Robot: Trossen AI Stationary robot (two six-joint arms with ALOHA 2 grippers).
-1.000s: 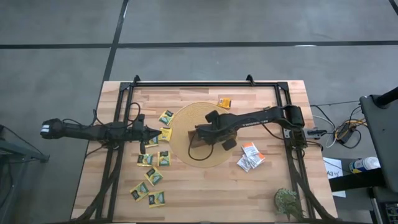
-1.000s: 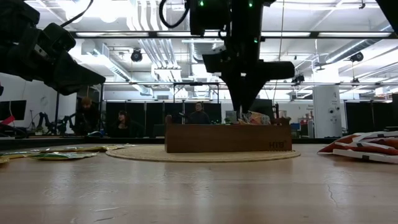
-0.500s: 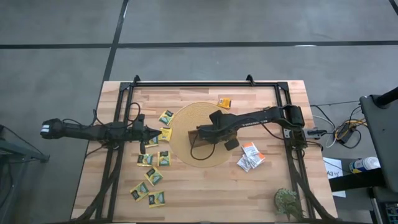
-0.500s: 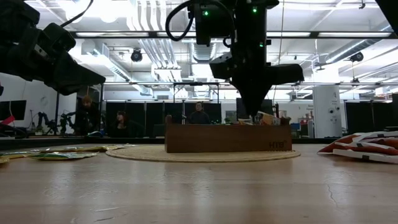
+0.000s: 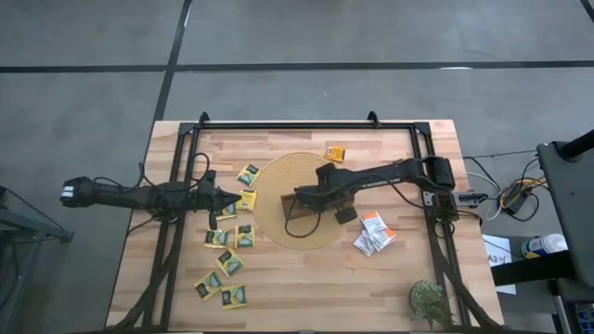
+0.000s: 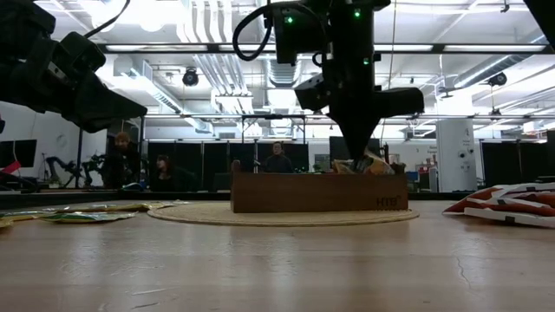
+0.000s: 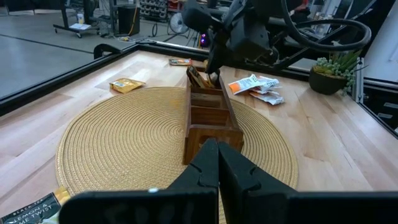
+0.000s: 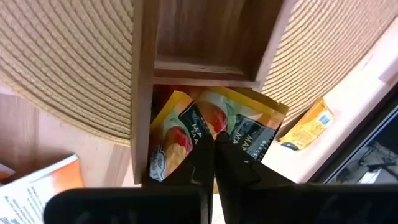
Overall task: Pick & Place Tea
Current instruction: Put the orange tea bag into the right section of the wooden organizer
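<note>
A pale wooden table [image 5: 306, 278] with a black frame stands on a grey floor. At its left side, yellow-green tea packets [image 5: 227, 250] lie scattered flat on the wood. The left gripper [image 5: 230, 196] hangs above them at the edge of a round woven mat [image 5: 274, 181], its fingers [image 7: 214, 171] pressed together and holding nothing.

On the mat at the table's middle sits a brown wooden tray [image 7: 208, 112] with three compartments. The right gripper [image 8: 214, 146] points down into the end compartment farthest from the left arm. Its fingers are pressed together with their tips against orange tea packets [image 8: 186, 134] standing in that compartment; whether a packet is pinched between them cannot be told. In the low view, packet tops [image 6: 368, 163] show above the tray's rim beneath this gripper.

One orange packet [image 5: 335, 153] lies on the wood just past the mat, toward the table's far edge. To the right, white-and-orange packets [image 5: 374, 232] lie in a small heap. A small green plant [image 5: 429, 299] stands at the near right corner.

Beyond the table is a large bright hall with ceiling ducts, where people [image 6: 165, 172] sit in the distance.

Compared with a second ago, the right gripper has shifted slightly along the tray toward its end compartment and its fingers have closed; the left arm has not moved.
</note>
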